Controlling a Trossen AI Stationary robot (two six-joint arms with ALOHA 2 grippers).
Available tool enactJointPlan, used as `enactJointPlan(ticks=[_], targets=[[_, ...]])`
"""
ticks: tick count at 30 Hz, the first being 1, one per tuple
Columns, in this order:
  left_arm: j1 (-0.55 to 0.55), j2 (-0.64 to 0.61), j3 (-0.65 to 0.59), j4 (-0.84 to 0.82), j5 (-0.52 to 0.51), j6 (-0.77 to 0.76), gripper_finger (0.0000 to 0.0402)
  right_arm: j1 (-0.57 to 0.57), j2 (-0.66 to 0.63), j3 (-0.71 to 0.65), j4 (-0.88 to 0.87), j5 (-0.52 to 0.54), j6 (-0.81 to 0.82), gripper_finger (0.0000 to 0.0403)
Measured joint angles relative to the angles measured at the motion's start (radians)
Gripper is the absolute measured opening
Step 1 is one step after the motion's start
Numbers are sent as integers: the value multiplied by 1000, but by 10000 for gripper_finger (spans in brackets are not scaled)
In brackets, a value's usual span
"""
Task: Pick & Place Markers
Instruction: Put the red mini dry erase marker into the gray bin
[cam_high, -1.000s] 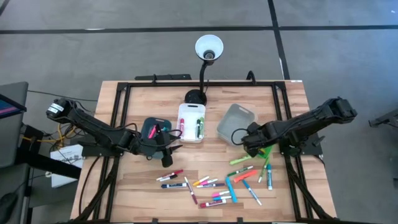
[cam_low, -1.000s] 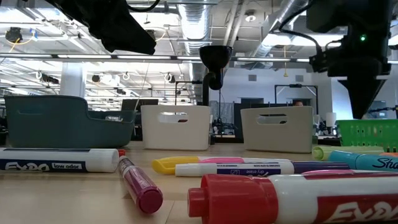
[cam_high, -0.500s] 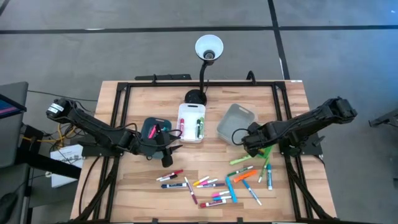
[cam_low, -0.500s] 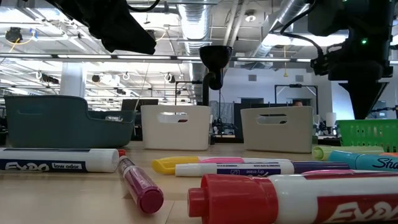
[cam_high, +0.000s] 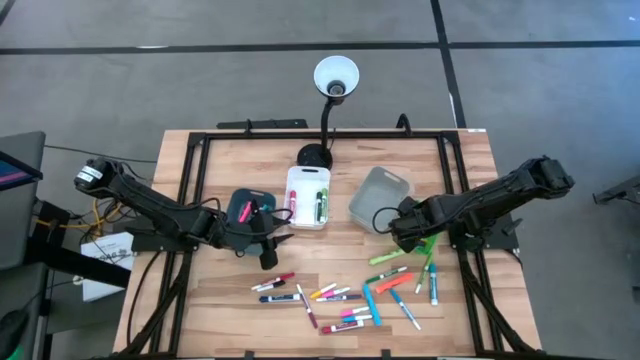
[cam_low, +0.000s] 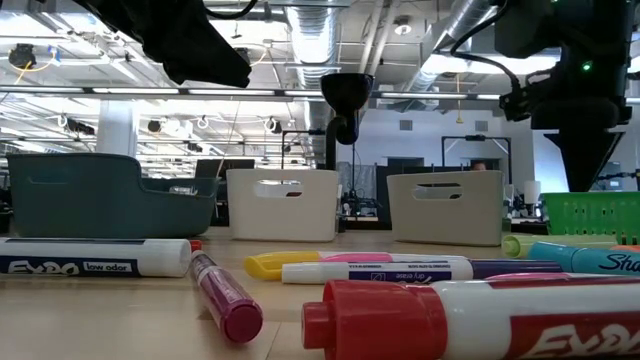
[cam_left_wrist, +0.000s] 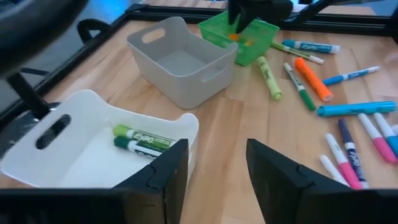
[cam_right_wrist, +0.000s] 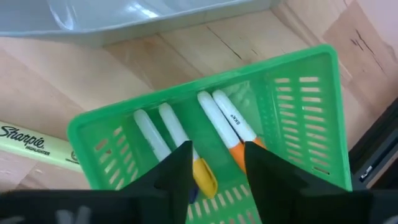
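Note:
Several markers lie loose on the wooden table's near half. My right gripper hovers open over the green bin, fingers pointing down. Inside the bin lie white-barrelled markers: a yellow-capped one just under the gap between the fingers and an orange-capped one beside it. My left gripper stands open with nothing between its fingers, near the white bin, which holds two green markers.
A grey bin stands between the white bin and the green bin. A teal bin sits by the left gripper. A desk lamp stands at the far edge. A black frame borders the table.
My right gripper has opened above the green bin; in the low view its dark outline is wider than a second ago. The left arm and the loose markers have kept still.

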Motion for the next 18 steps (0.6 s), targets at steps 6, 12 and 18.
enactJointPlan(ticks=[6, 12, 18], targets=[[-1, 0, 0, 0, 143, -49, 158, 0, 1, 66, -99, 0, -48, 181], [-12, 0, 0, 0, 218, -50, 158, 0, 0, 214, -204, 24, 12, 188], [-54, 0, 0, 0, 261, -67, 158, 9, 0, 320, -185, 112, 6, 175]])
